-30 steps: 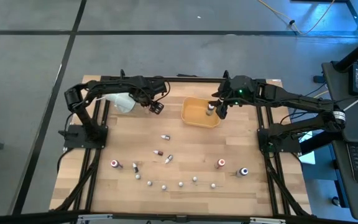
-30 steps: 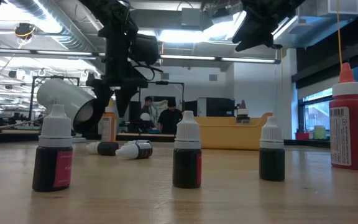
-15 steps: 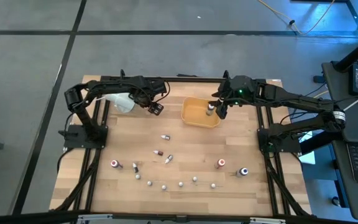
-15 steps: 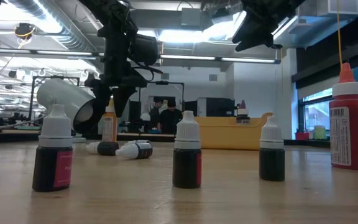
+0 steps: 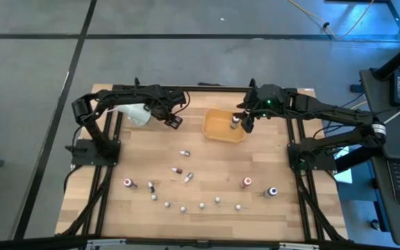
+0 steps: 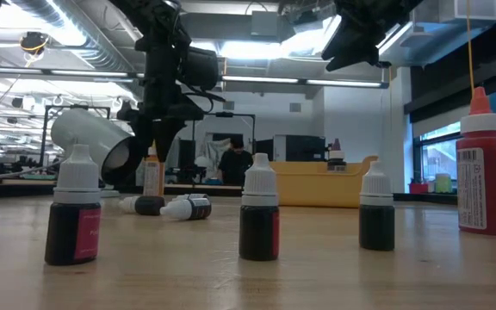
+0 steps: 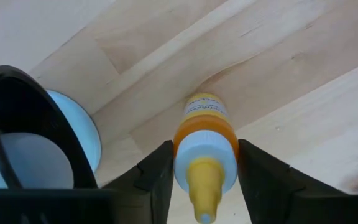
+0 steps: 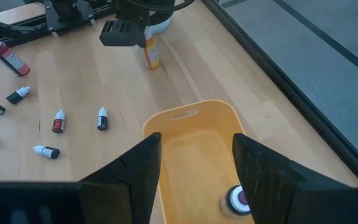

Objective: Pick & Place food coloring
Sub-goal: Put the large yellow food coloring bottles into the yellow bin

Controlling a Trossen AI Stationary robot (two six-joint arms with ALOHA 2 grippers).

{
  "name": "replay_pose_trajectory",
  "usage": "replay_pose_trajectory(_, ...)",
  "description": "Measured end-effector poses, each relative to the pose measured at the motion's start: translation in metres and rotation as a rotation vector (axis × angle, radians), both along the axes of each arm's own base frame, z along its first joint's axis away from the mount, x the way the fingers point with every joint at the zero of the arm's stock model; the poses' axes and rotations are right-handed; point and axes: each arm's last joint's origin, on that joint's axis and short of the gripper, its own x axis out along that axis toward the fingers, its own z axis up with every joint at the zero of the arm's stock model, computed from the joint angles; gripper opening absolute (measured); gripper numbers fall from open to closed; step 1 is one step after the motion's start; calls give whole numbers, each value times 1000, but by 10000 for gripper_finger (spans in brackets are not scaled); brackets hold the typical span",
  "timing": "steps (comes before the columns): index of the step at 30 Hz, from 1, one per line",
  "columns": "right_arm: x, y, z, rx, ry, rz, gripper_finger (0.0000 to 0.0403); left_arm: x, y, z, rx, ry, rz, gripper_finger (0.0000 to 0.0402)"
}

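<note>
While the orange bottle (image 7: 204,146) stands upright at upper centre-left of the tabletop (image 5: 207,187), nozzle skyward and long axis vertical, the left claw (image 7: 202,180) brackets it, fingers at either side, contact unclear; beside it lies a white cylinder (image 5: 136,114); the right claw (image 8: 196,165) hangs parted and empty over the yellow tray (image 8: 194,134), one small bottle (image 8: 238,200) upright inside.

Yellow tray (image 5: 217,128), white cylinder (image 5: 136,114) on its side, wooden table (image 5: 255,167)
</note>
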Motion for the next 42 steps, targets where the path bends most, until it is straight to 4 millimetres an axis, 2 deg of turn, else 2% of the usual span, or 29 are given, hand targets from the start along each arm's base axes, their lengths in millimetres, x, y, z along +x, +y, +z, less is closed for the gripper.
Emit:
replay_pose_trajectory(7, 0, 0, 0, 0, 0, 0, 200, 4, 0, 7, 10, -22, -35, 145)
replay_pose_trajectory(18, 0, 0, 0, -20, 7, 16, 200, 41, -6, 100, 177, -331, -245, 144)
replay_pose_trajectory(22, 0, 0, 0, -22, 8, 18, 200, 61, -12, 116, 197, -390, -325, 144)
replay_pose_trajectory(29, 0, 0, 0, -20, 8, 16, 200, 105, -12, 117, 216, -406, -441, 144)
replay_pose_trajectory(34, -2, 1, -3, -8, 47, 16, 200, 134, -8, 109, 230, -393, -506, 144)
replay_pose_trajectory(42, -8, 2, -10, 42, 126, -4, 200, 155, -5, 81, 229, -310, -540, 144)
